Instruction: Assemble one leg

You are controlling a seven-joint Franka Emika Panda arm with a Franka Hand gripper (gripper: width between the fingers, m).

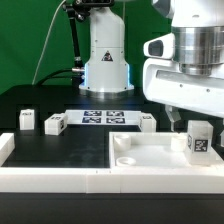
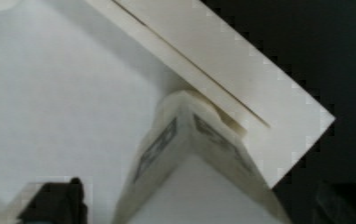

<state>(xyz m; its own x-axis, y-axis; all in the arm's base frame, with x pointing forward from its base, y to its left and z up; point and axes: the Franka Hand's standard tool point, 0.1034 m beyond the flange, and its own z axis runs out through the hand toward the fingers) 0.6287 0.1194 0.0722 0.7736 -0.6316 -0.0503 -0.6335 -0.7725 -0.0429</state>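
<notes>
Leg [image 1: 199, 140] upright — near panel [image 1: 150, 160] edge

A small white plastic cuboid leg [image 1: 198, 139] [image 2: 196, 160] with a square black-and-white tag stood upright on the large white panel's corner

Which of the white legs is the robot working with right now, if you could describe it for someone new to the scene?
Start at the large white panel in the foreground, on the exterior view's right. Under the robot's hand, one leg stands upright over the panel, its marker tag facing the camera. The other three legs sit farther back on the black table.
</notes>
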